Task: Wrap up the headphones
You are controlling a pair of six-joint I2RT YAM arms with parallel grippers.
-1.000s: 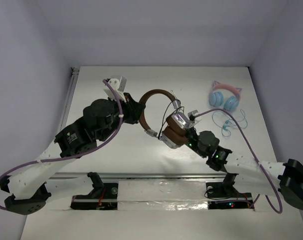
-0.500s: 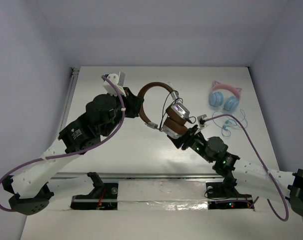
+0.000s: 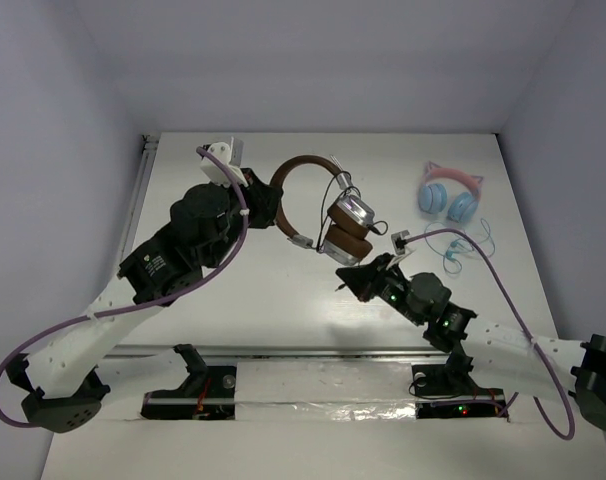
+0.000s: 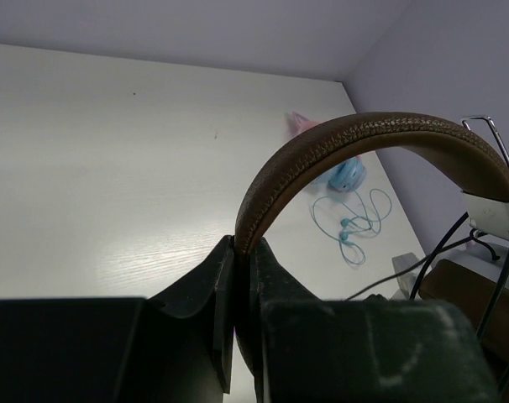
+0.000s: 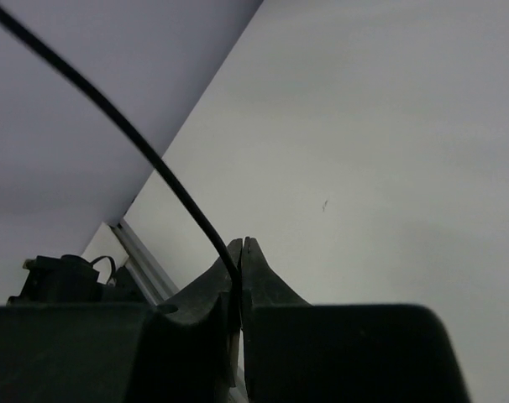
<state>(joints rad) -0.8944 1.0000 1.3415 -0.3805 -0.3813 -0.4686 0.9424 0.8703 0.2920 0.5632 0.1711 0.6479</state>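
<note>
The headphones point(image 3: 328, 210) have a brown leather headband, brown ear pads and silver cups, and hang above the table's middle. My left gripper point(image 3: 273, 208) is shut on the headband's left end; the left wrist view shows the headband point(image 4: 355, 138) arching up from between the jaws of the left gripper point(image 4: 244, 248). My right gripper point(image 3: 345, 277) sits just below the ear cups, shut on the thin black cable point(image 5: 128, 134), which runs up and left from the right gripper's point(image 5: 241, 245) tips. Thin black cable loops show around the cups.
Pink-and-blue cat-ear headphones point(image 3: 451, 193) with a light blue cable point(image 3: 468, 245) lie at the table's right; they also show in the left wrist view point(image 4: 343, 172). A metal rail point(image 3: 133, 210) runs along the table's left edge.
My right gripper has barely moved. My left gripper and the headphones have shifted slightly up and left.
</note>
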